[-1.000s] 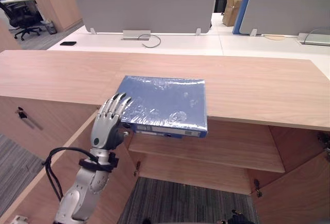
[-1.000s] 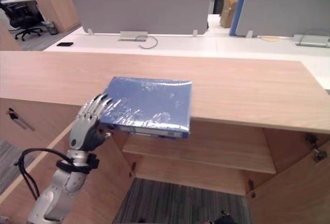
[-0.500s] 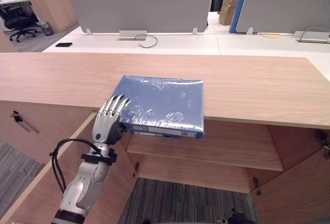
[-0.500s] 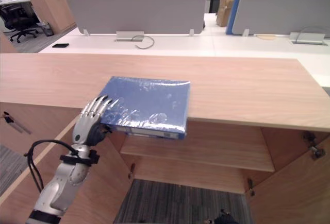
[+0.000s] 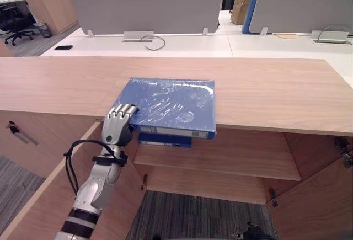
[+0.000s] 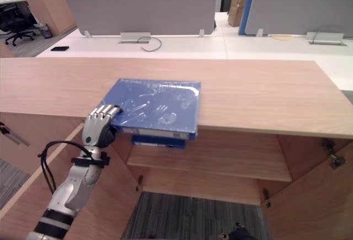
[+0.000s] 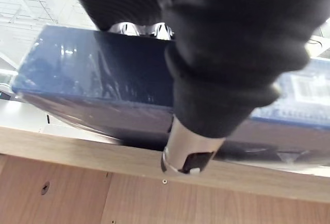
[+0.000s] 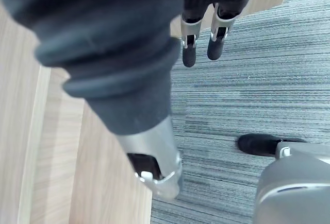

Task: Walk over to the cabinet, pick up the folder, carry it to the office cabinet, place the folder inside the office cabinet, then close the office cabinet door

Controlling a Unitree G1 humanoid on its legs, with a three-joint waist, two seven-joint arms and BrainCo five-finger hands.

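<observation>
A blue folder (image 5: 171, 106) in shiny plastic wrap lies on the wooden cabinet top (image 5: 265, 91), its near edge sticking out over the open cabinet. My left hand (image 5: 117, 127) is at the folder's near left corner, fingers curled over the top face. In the left wrist view the thumb (image 7: 188, 147) sits under the folder (image 7: 93, 74), so the corner is pinched. My right hand (image 8: 190, 41) hangs over the grey carpet with its fingers straight and holds nothing.
Below the top, the cabinet stands open with a wooden shelf (image 5: 220, 157) inside. One open door (image 5: 38, 196) is at my left and another (image 5: 320, 196) at my right. White desks with grey dividers (image 5: 149, 8) stand behind, with a dark phone (image 5: 63, 47) on one.
My left hand's fingers have gone from straight along the folder's corner to curled down over it. The whole view has shifted a little as the camera moved.
</observation>
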